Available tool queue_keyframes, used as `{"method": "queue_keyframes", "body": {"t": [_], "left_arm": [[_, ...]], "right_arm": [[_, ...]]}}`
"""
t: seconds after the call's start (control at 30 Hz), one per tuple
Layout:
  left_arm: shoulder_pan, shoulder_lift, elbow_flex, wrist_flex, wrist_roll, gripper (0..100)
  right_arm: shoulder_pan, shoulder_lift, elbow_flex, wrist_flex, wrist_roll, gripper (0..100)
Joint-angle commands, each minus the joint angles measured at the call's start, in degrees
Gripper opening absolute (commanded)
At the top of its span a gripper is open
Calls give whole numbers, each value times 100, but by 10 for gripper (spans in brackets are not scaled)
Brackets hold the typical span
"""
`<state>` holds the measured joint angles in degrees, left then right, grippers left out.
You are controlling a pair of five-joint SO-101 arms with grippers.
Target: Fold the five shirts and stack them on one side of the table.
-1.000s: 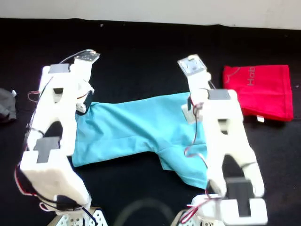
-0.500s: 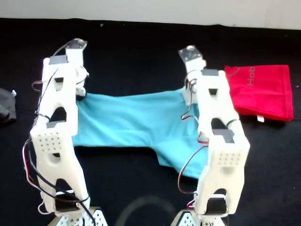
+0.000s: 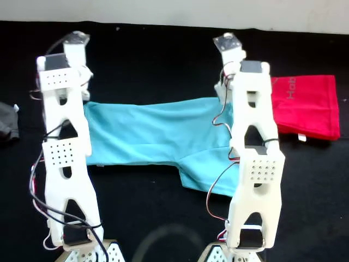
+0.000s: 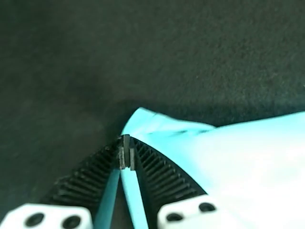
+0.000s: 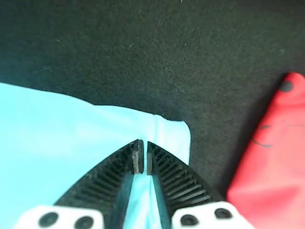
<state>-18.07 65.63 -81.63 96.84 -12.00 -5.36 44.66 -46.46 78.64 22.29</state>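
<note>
Left wrist view: the left fingers (image 4: 157,171) are pressed together on a thin fold at one corner of the turquoise shirt (image 4: 238,157), with the cloth running down between the ridged pads. In the right wrist view, the right fingers (image 5: 169,174) pinch the same shirt just inside its other far corner, and a narrow strip of hem lies past the tips.

From above, the shirt is stretched flat across the black counter (image 3: 163,60) between the 2 arms. Its far edge is held at both ends, and a sleeve or loose flap trails toward the base of the right arm (image 3: 253,136). A folded red shirt (image 3: 305,106) lies on the right side of the counter, just beside the right arm and close to the turquoise corner without touching it. A dark bundle (image 3: 6,123) sits at the left edge, well apart; I cannot tell what it is.

Both grips look shallow, so a sharp tug could pull a corner free, most likely on the left, where only the edge is caught. If 1 arm travels faster than the other, the fold will probably land crooked. The trailing flap may bunch underneath. Any swing to the right risks dragging the red shirt out of its fold.
</note>
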Motion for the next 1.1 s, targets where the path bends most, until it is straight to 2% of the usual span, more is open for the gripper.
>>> {"method": "queue_keyframes", "body": {"t": [0.0,0.2,0.3,0.4,0.57,0.67,0.87,1.07], "left_arm": [[-66,-75,-558,396,62,8],[-110,-347,-435,466,70,8],[-92,-1015,92,484,79,8],[-48,-2097,1226,484,79,8],[145,-3987,3820,448,18,9],[330,-4831,5341,220,18,9],[470,-6211,8233,-1284,9,9],[470,-7415,10088,-2312,9,9]], "right_arm": [[84,-84,-857,585,-53,26],[57,-84,-2237,1543,-835,26],[-57,-48,-3055,2097,-914,26],[-136,-84,-3591,2255,-923,26],[-277,-321,-3873,2264,-923,26],[-418,-910,-3670,2264,-923,26],[-549,-2527,-2299,2255,-923,26],[-725,-4101,-418,2246,-923,26]]}}
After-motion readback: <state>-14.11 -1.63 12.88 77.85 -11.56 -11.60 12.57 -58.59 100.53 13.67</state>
